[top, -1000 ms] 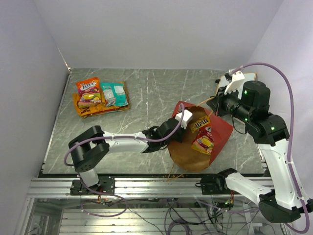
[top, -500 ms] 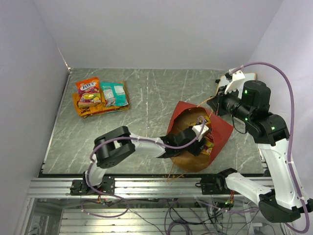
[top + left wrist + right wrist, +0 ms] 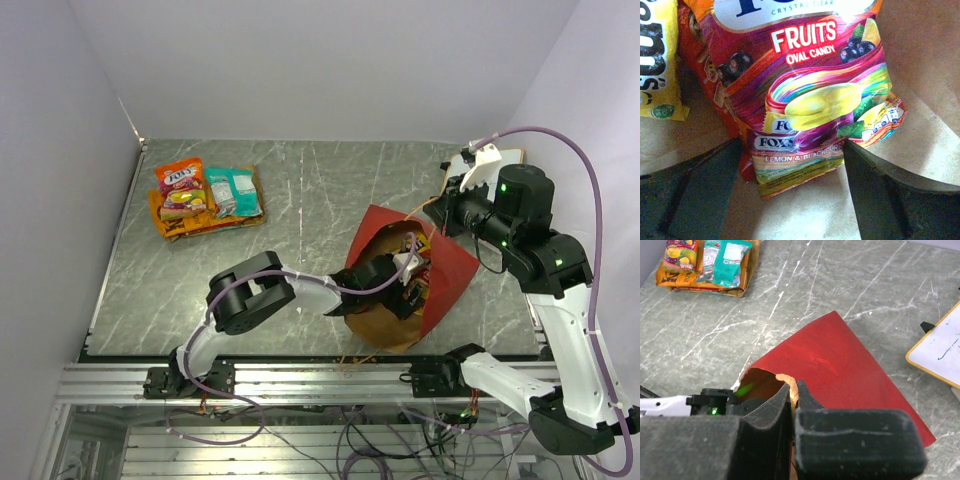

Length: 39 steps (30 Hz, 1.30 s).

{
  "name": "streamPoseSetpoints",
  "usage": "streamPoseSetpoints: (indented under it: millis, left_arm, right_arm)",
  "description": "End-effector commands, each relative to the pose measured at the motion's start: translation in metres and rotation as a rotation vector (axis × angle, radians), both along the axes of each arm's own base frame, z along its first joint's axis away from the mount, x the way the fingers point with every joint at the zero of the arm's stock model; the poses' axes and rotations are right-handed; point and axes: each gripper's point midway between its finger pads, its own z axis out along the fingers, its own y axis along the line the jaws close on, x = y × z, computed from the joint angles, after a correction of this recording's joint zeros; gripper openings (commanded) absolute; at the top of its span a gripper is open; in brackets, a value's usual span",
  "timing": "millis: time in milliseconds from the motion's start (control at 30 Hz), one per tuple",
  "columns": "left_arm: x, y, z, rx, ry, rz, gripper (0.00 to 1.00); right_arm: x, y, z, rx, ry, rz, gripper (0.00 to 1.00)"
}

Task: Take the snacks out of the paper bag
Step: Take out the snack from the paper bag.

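Note:
The red paper bag (image 3: 452, 266) lies on its side, its brown mouth facing my arms. My left gripper (image 3: 407, 273) is inside it, open. In the left wrist view its dark fingers (image 3: 704, 192) stand wide on either side of the lower end of a purple and yellow fruit candy packet (image 3: 810, 100), with the gripper (image 3: 795, 200) low on the kraft paper. A yellow packet (image 3: 657, 60) and a red one (image 3: 697, 47) lie beside and under it. My right gripper (image 3: 794, 396) is shut on the bag's tan handle at the rim (image 3: 790, 382), holding the mouth up.
Several snacks (image 3: 205, 197) lie in a pile at the far left of the grey marble table (image 3: 300, 190). A white wood-framed board (image 3: 940, 347) rests at the far right behind the bag. Walls close in the table on three sides.
My left arm has pushed deeper into the bag and its gripper has gone from shut to wide open around the candy packet. The right arm has held still.

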Motion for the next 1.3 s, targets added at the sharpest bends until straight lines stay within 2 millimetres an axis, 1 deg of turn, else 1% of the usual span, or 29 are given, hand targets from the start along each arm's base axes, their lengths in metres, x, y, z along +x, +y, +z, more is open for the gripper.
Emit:
streamPoseSetpoints:
  millis: [0,67,133,200,267,333,467,567,733,833,900,1033,1267]
  left_arm:
    - [-0.013,-0.008,-0.014,-0.074,0.093,-0.104,0.90]
    - [-0.014,-0.011,-0.019,-0.084,0.123,-0.115,0.84]
    - [-0.013,-0.012,-0.023,-0.093,0.145,-0.105,0.74]
    - [-0.010,-0.013,-0.026,-0.095,0.156,-0.081,0.63]
    - [-0.004,-0.013,-0.029,-0.081,0.167,-0.049,0.48]
    - [0.000,-0.011,-0.027,-0.068,0.165,-0.029,0.38]
    - [0.013,-0.003,-0.011,-0.054,0.125,0.031,0.20]
    - [0.022,0.004,0.008,-0.040,0.088,0.071,0.10]
    - [0.028,0.023,0.043,-0.013,0.038,0.125,0.07]
    - [0.028,0.038,0.060,0.022,0.011,0.144,0.07]
    - [0.027,0.045,0.068,0.058,0.004,0.150,0.07]
    - [0.020,0.057,0.081,0.093,-0.019,0.142,0.07]
    - [0.004,0.073,0.111,0.080,-0.005,0.103,0.07]
  right_arm:
    - [0.001,-0.001,0.012,0.006,-0.042,-0.004,0.00]
    - [0.001,-0.001,0.013,0.008,-0.043,-0.005,0.00]
    - [0.001,-0.001,0.012,0.009,-0.043,-0.006,0.00]
    - [0.001,0.000,0.013,0.012,-0.043,-0.003,0.00]
    - [0.002,0.000,0.013,0.014,-0.042,-0.003,0.00]
    - [0.001,0.000,0.012,0.012,-0.042,-0.003,0.00]
    - [0.001,0.000,0.013,0.009,-0.042,-0.005,0.00]
    - [0.002,0.000,0.012,0.012,-0.042,-0.005,0.00]
    - [0.002,0.001,0.010,0.014,-0.040,-0.001,0.00]
    - [0.003,0.000,0.008,0.011,-0.036,-0.010,0.00]
    - [0.004,-0.001,0.008,0.011,-0.032,-0.022,0.00]
    - [0.008,-0.002,0.008,0.008,-0.034,-0.033,0.00]
    - [0.011,-0.006,0.008,-0.002,-0.036,-0.059,0.00]
